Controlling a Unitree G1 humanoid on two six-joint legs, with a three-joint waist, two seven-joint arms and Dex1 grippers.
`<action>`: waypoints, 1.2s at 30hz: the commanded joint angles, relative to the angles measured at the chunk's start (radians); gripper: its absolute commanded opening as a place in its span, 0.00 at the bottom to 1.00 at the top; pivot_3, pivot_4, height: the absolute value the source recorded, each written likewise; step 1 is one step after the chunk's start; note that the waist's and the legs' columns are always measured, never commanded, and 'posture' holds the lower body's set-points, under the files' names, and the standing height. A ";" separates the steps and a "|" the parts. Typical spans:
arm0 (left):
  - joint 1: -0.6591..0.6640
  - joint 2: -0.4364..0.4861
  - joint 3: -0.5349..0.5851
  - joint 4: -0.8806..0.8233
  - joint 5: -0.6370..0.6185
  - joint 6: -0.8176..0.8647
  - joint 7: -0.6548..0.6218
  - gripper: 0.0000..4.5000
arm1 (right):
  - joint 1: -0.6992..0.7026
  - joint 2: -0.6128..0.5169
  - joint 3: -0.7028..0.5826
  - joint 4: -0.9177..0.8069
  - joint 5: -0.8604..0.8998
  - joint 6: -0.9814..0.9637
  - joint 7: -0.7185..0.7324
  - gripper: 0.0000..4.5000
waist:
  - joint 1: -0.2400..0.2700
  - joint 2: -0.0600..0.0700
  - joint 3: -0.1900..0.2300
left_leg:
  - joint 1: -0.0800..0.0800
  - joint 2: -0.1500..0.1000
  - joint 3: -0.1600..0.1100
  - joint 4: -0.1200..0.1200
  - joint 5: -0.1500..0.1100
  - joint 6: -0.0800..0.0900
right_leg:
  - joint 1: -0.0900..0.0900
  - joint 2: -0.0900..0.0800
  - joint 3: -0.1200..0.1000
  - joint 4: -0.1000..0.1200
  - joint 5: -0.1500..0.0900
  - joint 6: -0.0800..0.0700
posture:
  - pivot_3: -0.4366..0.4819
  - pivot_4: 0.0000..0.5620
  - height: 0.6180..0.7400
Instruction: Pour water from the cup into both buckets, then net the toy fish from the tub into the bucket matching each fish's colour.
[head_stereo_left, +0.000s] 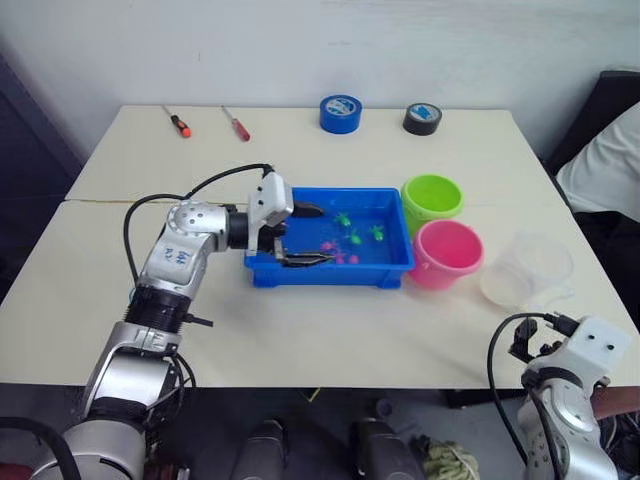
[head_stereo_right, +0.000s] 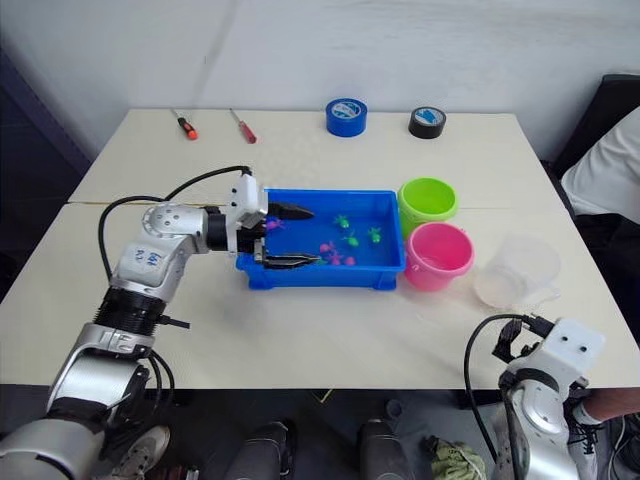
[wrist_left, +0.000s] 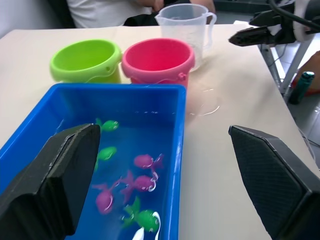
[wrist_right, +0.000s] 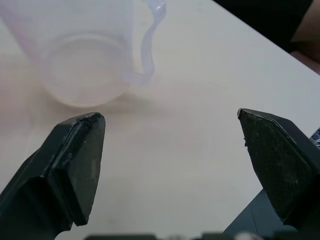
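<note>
The left gripper (head_stereo_left: 300, 234), fingers spread and empty, straddles the near-left end of the tub (head_stereo_left: 395, 270), the toy fish (head_stereo_left: 345, 238) lying just ahead toward the buckets (head_stereo_left: 440, 235).

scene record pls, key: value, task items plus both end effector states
tub: blue, mid-table, holds water
toy fish: pink and green, all in the tub
buckets: green bucket and pink bucket, touching, right of the tub
cup: upright, right of the pink bucket
left end effector: open, over the tub's left end, holding nothing
right end effector: open, empty, near the cup
</note>
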 joint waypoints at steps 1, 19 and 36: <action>-0.019 -0.008 0.001 -0.003 0.010 -0.025 -0.014 1.00 | -0.040 0.005 -0.018 0.023 -0.019 -0.052 -0.039 1.00 | -0.005 0.000 0.000 | 0.000 0.000 0.000 0.000 0.000 0.000 | 0.000 0.000 0.000 0.000 0.000 0.000 | 0.48 0.27 0.95; -0.008 0.009 0.015 -0.027 0.027 -0.019 -0.019 1.00 | -0.244 -0.015 -0.078 0.279 -0.010 -0.207 -0.141 1.00 | -0.003 0.001 0.000 | 0.001 0.001 -0.001 0.001 0.000 0.000 | 0.000 0.001 0.000 0.004 0.000 0.000 | 0.48 0.27 0.95; 0.004 0.040 0.022 -0.058 0.021 0.000 -0.017 1.00 | -0.323 -0.038 -0.096 0.423 -0.008 -0.323 -0.201 1.00 | -0.004 0.001 0.001 | 0.001 0.001 -0.001 0.002 0.000 0.000 | 0.000 0.001 0.000 0.004 0.000 0.000 | 0.48 0.27 0.95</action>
